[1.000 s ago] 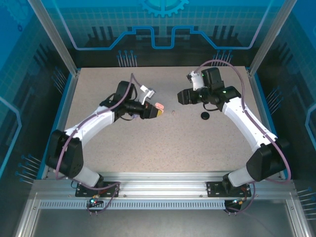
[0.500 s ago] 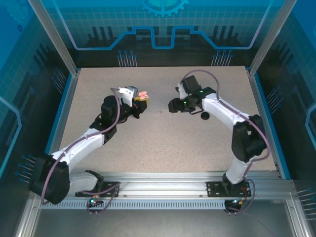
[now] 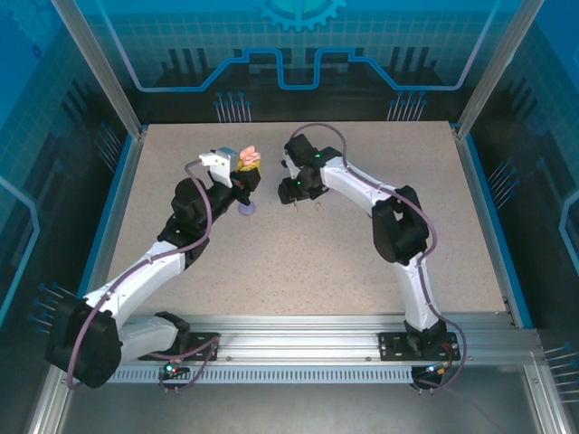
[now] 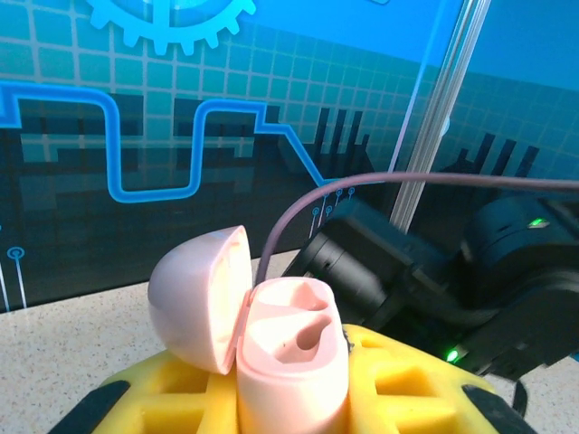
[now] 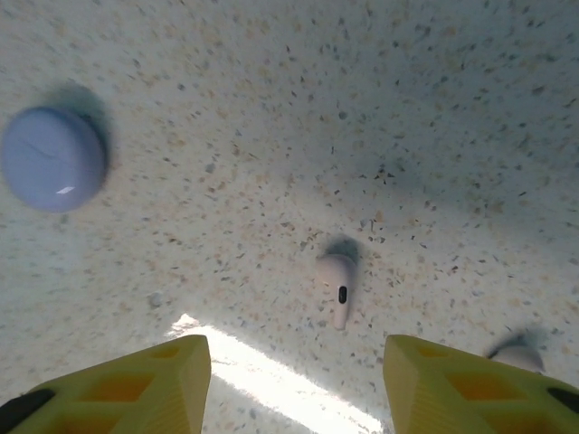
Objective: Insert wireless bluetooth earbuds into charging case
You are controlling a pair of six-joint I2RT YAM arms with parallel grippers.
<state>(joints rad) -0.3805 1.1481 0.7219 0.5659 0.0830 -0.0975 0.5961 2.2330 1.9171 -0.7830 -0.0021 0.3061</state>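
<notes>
Swung leftward across the table [image 3: 298, 271], the right gripper [image 5: 297, 366] is held with fingers spread and empty above one pale pink earbud [image 5: 336, 287] — a second earbud [image 5: 517, 356] and one closed purple case [image 5: 52, 158] are seen nearby — while one open pink case [image 4: 289, 353] is clamped in the left gripper [image 3: 246, 174].

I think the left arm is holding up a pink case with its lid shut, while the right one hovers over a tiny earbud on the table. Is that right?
Not quite: the lid is open, swung to the side, as the left wrist view shows. The left end effector does hold up the pink case, and the right end effector hovers over an earbud on the table.
</notes>
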